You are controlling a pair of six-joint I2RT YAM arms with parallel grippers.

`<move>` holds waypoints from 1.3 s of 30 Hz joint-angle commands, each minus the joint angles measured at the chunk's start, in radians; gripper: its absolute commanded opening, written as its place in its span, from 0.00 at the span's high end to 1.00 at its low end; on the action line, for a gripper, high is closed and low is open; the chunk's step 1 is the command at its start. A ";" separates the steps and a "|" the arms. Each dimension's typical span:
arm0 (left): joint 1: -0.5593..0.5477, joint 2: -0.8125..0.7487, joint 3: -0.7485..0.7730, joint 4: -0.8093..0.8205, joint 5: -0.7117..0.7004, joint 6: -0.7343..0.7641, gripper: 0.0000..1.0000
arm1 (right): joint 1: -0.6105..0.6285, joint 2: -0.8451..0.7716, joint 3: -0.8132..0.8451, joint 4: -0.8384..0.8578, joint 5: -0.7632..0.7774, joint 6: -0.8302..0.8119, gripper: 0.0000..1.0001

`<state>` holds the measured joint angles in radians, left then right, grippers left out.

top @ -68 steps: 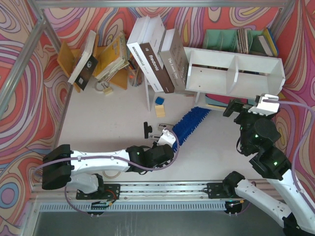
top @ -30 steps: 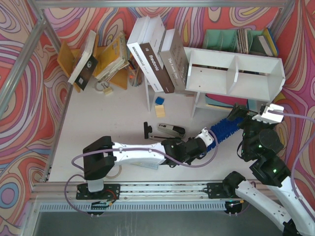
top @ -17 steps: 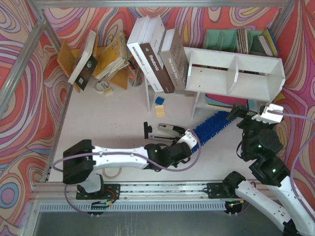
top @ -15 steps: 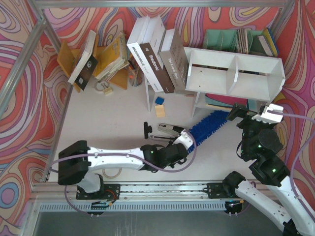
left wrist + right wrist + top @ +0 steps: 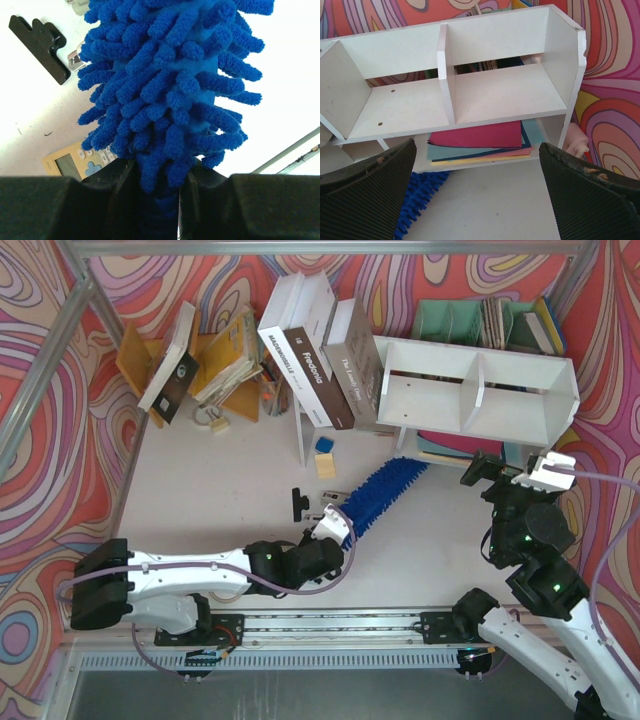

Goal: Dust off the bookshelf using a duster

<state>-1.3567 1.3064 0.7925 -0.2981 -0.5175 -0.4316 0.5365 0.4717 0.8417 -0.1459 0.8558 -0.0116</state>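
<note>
Right now my left hand (image 5: 333, 531) is clamped on the duster (image 5: 382, 490) at the base of its fluffy head; the left wrist view shows the two fingers (image 5: 117, 192) pressed against the handle on both sides. The duster lies low over the bench (image 5: 220, 470), head pointing far and right, its tip near the left end of the bookshelf (image 5: 478, 390) at the lower level. I cannot tell whether the tip touches the shelf.

My right hand (image 5: 510, 472) stands wide apart and holds nothing, just near the shelf's right half. In its wrist view the two upper compartments of the bookshelf (image 5: 505, 95) are bare, and papers (image 5: 480, 142) lie stacked on the lower level, with the duster (image 5: 420, 200) showing just near of them on the left.

As I judge it, picking up the duster is done, and the dusting is under way along the lower level. The head is not in either upper compartment or on the top board, so those surfaces remain to be wiped.
</note>
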 commanded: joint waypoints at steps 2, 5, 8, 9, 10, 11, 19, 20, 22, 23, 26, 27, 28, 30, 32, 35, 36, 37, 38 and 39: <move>0.014 -0.022 0.000 0.033 -0.093 -0.030 1.00 | 0.001 -0.024 -0.016 0.041 0.001 -0.016 0.01; 0.014 0.038 0.053 0.074 -0.064 0.010 1.00 | 0.000 -0.024 -0.015 0.042 0.001 -0.014 0.01; 0.014 0.106 0.117 0.114 -0.020 0.051 1.00 | 0.000 -0.018 -0.014 0.040 0.000 -0.011 0.01; 0.014 0.130 0.139 0.119 -0.007 0.064 1.00 | 0.001 -0.016 -0.012 0.041 0.000 -0.011 0.01; 0.012 0.157 0.161 0.123 0.006 0.076 1.00 | 0.000 -0.014 -0.012 0.040 0.000 -0.008 0.01; 0.012 0.179 0.181 0.129 0.018 0.086 1.00 | 0.000 -0.012 -0.011 0.041 0.000 -0.009 0.01; -0.009 0.313 0.325 0.172 0.088 0.185 1.00 | 0.000 -0.024 -0.022 0.052 0.005 -0.022 0.01; -0.009 0.331 0.343 0.184 0.099 0.195 1.00 | 0.000 -0.022 -0.021 0.051 0.005 -0.023 0.01; -0.009 0.375 0.382 0.198 0.121 0.216 1.00 | 0.000 -0.023 -0.022 0.049 0.003 -0.022 0.01; -0.009 0.397 0.414 0.200 0.132 0.227 1.00 | 0.001 -0.022 -0.024 0.051 0.003 -0.023 0.01; -0.009 0.460 0.480 0.205 0.162 0.259 1.00 | 0.001 -0.017 -0.023 0.050 0.000 -0.025 0.01; -0.009 0.483 0.501 0.203 0.169 0.265 1.00 | 0.001 -0.015 -0.023 0.049 0.000 -0.023 0.01; -0.009 0.502 0.522 0.196 0.176 0.267 1.00 | 0.000 -0.015 -0.020 0.048 -0.001 -0.021 0.01; -0.009 0.531 0.560 0.178 0.193 0.266 1.00 | 0.000 -0.015 -0.021 0.047 -0.002 -0.021 0.01; -0.010 0.540 0.567 0.173 0.205 0.263 1.00 | 0.000 -0.018 -0.022 0.048 0.000 -0.023 0.01; -0.008 0.525 0.544 0.174 0.196 0.259 1.00 | 0.000 -0.021 -0.026 0.053 0.000 -0.028 0.01; -0.009 0.515 0.532 0.173 0.185 0.256 1.00 | 0.000 -0.020 -0.025 0.054 0.000 -0.027 0.01; -0.008 0.502 0.517 0.174 0.173 0.252 1.00 | 0.001 -0.018 -0.025 0.053 -0.001 -0.027 0.01; -0.008 0.487 0.499 0.176 0.161 0.248 1.00 | 0.000 -0.018 -0.026 0.053 -0.001 -0.026 0.01; -0.008 0.472 0.477 0.179 0.147 0.242 1.00 | 0.000 -0.018 -0.026 0.054 -0.003 -0.026 0.01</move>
<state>-1.3605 1.8507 1.3148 -0.2115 -0.3405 -0.1944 0.5365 0.4583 0.8288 -0.1238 0.8555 -0.0231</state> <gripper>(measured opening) 0.343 0.987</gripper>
